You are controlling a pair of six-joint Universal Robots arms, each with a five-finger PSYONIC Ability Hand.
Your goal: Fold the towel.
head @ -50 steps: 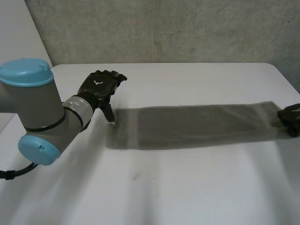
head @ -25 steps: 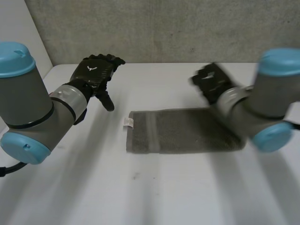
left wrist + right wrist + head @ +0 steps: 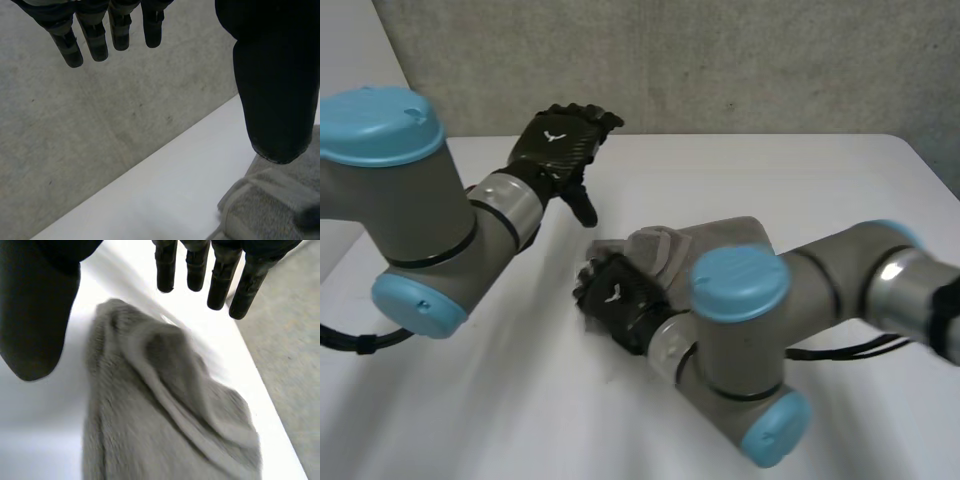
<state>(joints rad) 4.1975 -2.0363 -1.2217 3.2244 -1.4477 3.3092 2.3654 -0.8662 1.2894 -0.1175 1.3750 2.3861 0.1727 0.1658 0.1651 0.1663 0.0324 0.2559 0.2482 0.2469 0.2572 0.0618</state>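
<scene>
Towel: the grey towel lies bunched near the middle of the white table, its left end doubled into thick, uneven ridges, not a flat layer.
Right hand: the right hand is at the towel's near-left end, its arm slung low across the table from the right. In its wrist view the fingers are straight and spread and the thumb is wide apart, with the cloth beneath the palm. It grips nothing. I cannot tell whether it touches the towel.
Left hand: the left hand hangs above the far-left part of the table, near the grey wall. Its fingers are relaxed and empty.
Reason for placement: I judge the right hand is low over the heap because it has just brought the towel's right end over and let go. The left is held high and back to leave it room.
Stage: by my reading the fold is rough and unfinished, since the layers are rucked and the edges do not line up.
Next move: I would want the ridges pressed flat and the edges squared.
Risk: a sideways sweep could drag the whole bundle and not smooth it.
</scene>
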